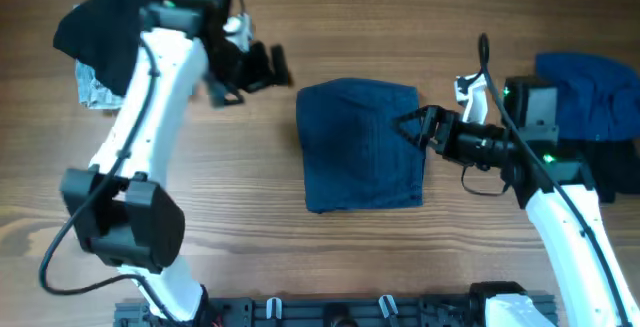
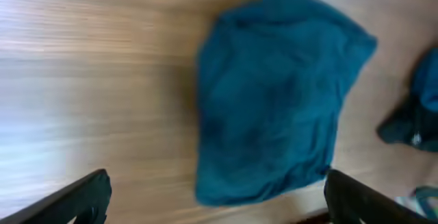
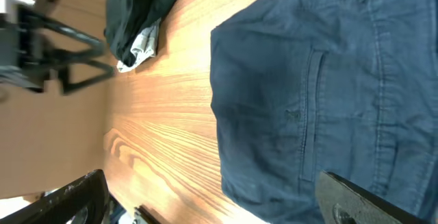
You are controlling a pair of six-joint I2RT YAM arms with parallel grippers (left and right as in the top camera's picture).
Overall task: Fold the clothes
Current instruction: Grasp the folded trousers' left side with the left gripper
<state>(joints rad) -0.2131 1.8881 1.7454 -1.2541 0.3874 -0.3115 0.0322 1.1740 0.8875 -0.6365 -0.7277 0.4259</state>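
Left gripper [image 1: 278, 70]: jaws wide apart, nothing between them. It sits in the upper left-centre of the overhead view, above bare wood and apart from the folded garment [image 1: 360, 147].

Right gripper [image 1: 408, 130]: jaws likewise spread and holding nothing. Its tips are at the garment's right edge in the overhead view. They do not touch the cloth.

Surface: a wood-grain table [image 1: 250, 217], light brown. A black rail [image 1: 330, 312] with pale clips runs along the bottom edge of the overhead view. A little of the room beyond the table can be made out.

Task item: the folded garment lies at the centre of the overhead frame. It is dark blue, roughly rectangular and flat, with rounded, uneven corners. The right wrist view shows stitched seams and a pocket line on its upper face.

Other clothing: a dark heap [image 1: 100, 27] over a pale patterned piece [image 1: 92, 87] at the upper left, and a blue heap [image 1: 590, 92] above a dark one [image 1: 612, 172] at the right edge.
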